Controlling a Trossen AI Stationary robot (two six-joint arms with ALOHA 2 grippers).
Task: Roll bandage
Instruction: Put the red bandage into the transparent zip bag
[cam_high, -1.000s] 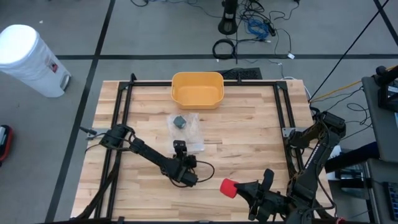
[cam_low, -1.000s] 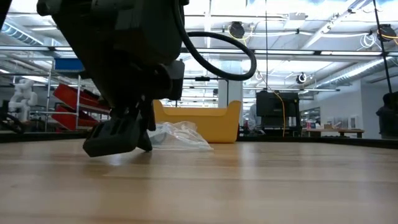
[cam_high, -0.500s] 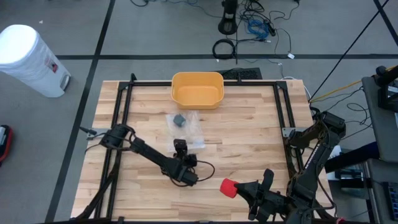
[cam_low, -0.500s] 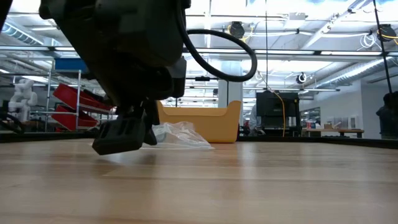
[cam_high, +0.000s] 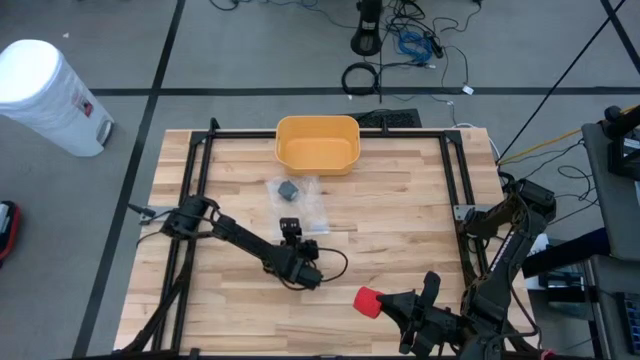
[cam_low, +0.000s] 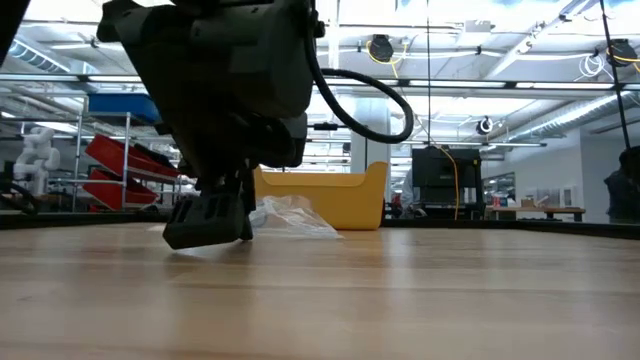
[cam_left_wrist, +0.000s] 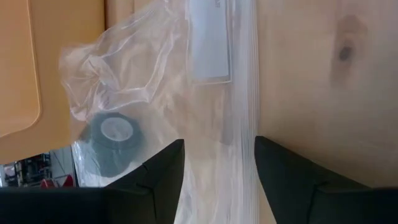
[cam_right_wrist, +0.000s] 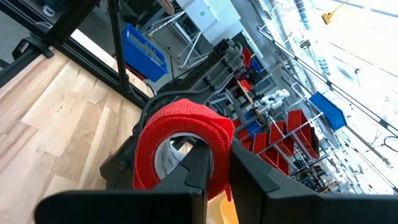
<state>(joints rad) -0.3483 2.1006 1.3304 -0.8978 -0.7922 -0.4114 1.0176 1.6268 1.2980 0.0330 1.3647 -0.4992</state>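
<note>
Since one second ago the left gripper has moved a little toward the far edge of the table, closer to the clear plastic bag; the right arm has not changed. One bag lies near the middle of the table, thin, wrinkled and transparent, and one dark grey roll sits inside it, at the end of the bag toward the far edge. In the left wrist view the two dark fingers stand apart with the near edge of the bag between them, but they are not closed on it. One yellow plastic bin with rounded corners stands at the middle of the far edge. The right gripper is near the front right corner and its fingers are closed on one red bandage roll, which has a rough woven texture and a white inner core. The table is made of light wooden planks with a black metal frame around it. On the grey floor beyond the left edge stands one white round bin. In the low view the room behind has shelves with red and blue containers.
</note>
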